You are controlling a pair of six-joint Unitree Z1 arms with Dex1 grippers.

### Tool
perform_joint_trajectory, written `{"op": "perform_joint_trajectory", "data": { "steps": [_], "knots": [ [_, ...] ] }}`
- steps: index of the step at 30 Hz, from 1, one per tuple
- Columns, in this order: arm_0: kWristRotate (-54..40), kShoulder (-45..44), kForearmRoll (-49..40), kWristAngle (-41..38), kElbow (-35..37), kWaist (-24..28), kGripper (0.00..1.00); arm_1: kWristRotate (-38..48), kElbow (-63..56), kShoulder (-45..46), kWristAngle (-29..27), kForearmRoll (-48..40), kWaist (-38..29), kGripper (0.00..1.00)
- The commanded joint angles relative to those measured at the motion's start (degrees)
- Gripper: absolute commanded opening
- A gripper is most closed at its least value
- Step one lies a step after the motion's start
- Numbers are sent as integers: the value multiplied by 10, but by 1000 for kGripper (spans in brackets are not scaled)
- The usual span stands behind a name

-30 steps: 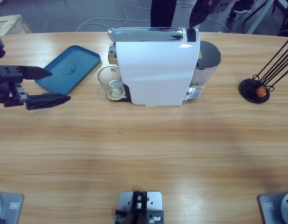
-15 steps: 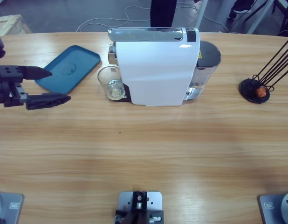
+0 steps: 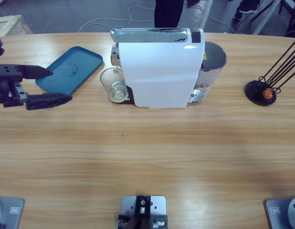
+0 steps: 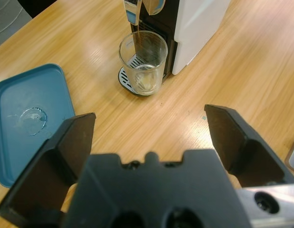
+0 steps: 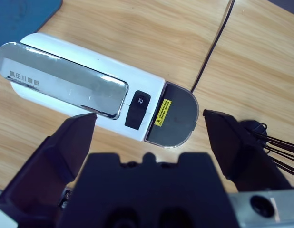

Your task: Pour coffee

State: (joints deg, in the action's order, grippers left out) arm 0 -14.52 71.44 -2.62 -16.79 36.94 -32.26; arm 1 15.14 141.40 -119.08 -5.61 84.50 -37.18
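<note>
Glass [image 4: 143,61] apart from spread left claw [image 4: 149,137]

Open lane from my left gripper to the glass

My left gripper [image 3: 45,86] sits at the table's [image 3: 147,152] left edge with jaws spread, and I see only bare wood between it and the glass [image 3: 112,84]. The blue tray [image 3: 71,69] lies just beside that lane on the far side. The coffee machine [image 3: 162,71] walls off the glass's other side, its spout [image 4: 133,10] overhanging the rim.
</note>
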Motion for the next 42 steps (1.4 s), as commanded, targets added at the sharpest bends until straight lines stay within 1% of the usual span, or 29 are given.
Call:
{"op": "perform_joint_trajectory", "data": {
  "steps": [1, 15, 22, 27, 31, 34, 37, 39, 42],
  "knots": [
    [10, 10, 0, 7, 4, -4, 988, 8, -20, -10, 4, 10, -6, 1000],
    [10, 14, 0, 5, 4, -6, 991, 12, -19, 1, 3, 10, -6, 1000],
    [9, 23, 0, 3, 0, -6, 991, 13, -23, 20, 4, 15, -8, 1000],
    [9, 11, 0, 2, 3, -6, 991, 12, -33, 51, 5, 15, -17, 1000],
    [9, -1, 0, 2, 5, -6, 991, 12, -71, 105, 0, 7, -33, 1000],
    [9, -9, 0, 2, 2, -6, 991, 12, -162, 177, -5, -45, -52, 1000],
    [10, -8, 0, -1, 4, -7, 991, 13, -321, 281, -3, -144, -63, 1000],
    [12, -10, 0, -2, 6, -9, 991, 13, -446, 373, -1, -226, -67, 1000],
    [29, -12, 0, -9, 6, -9, 991, 14, -594, 469, 4, -297, -67, 1000]
  ]
}}
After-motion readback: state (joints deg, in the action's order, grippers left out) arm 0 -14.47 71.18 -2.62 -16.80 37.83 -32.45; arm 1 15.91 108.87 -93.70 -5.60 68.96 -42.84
